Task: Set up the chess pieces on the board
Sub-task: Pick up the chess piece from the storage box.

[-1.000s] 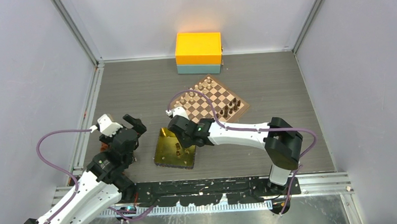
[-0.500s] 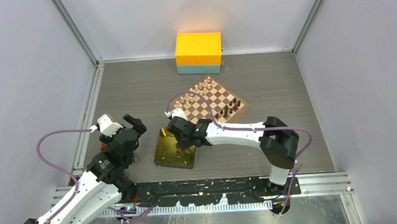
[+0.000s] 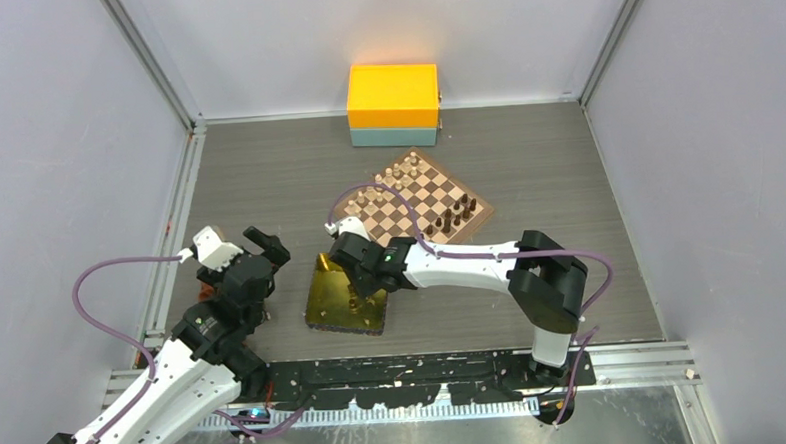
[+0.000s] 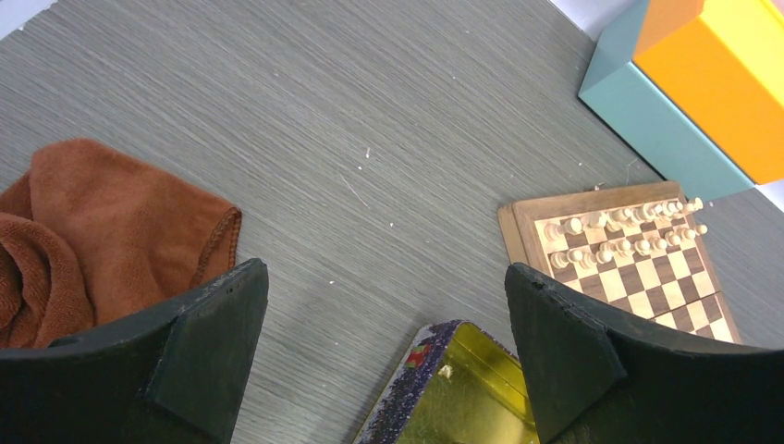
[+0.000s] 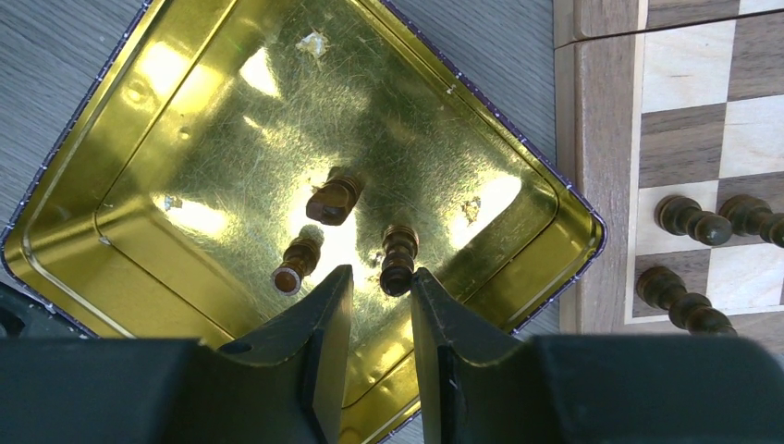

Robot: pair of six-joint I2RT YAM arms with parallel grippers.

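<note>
- Three dark-brown chess pieces (image 5: 334, 196) are in the gold tray (image 5: 213, 120), which sits just beside the board (image 5: 601, 139).
- More dark ones stand on the board squares near that edge.
- Right gripper (image 5: 382, 277) is over the tray. Its fingers are only a narrow gap apart, with one piece's end at the mouth of the gap, not clamped.
- Left gripper (image 4: 388, 351) has its fingers spread wide and holds nothing. It is above the table (image 4: 324, 111), near a brown cloth (image 4: 92, 231).
</note>
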